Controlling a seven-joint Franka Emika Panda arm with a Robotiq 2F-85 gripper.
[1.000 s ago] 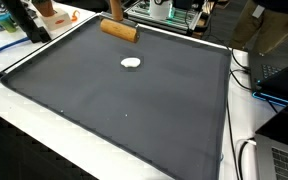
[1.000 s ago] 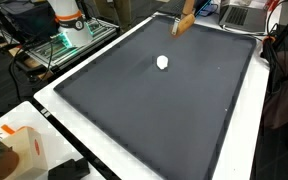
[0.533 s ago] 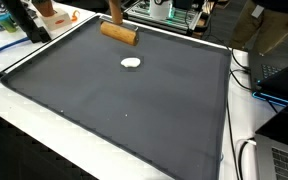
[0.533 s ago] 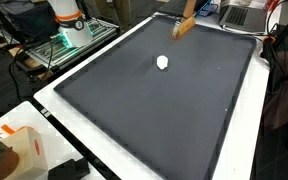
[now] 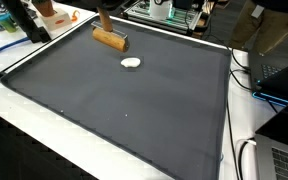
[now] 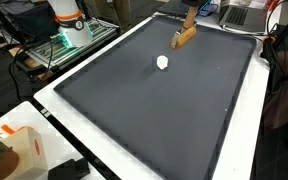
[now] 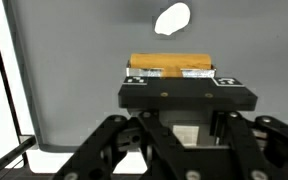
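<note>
Clamping a wooden roller by its handle, the pincer [image 7: 174, 82] is clenched and grasping it, the roller lying crosswise just under the pincer's body in the wrist view; over the last second the roller has sunk and shifted in both exterior views, from high up near the mat's back rim to a spot lower and closer to the dark mat [image 5: 134, 110]; it is still held clear of the mat; the likely reading is that the carry has turned into a descent, with the roller brought nearer the white lump [image 7: 172, 18]; that lump lies just ahead of the pincer, apart from the roller, and has not moved.

Close beside the pincer, the mat's edge and the pale worktop [image 7: 2, 100] show at the left of the wrist view, so room on that flank looks scant; behind the pincer the mat's back rim [image 5: 174, 36] runs near, with frames and gear standing beyond it; ahead of the pincer, past the lump, the mat stretches wide and bare; farthest off, cables [image 5: 246, 60] and a laptop [image 6: 240, 14] crowd the worktop's margin beyond the mat.
</note>
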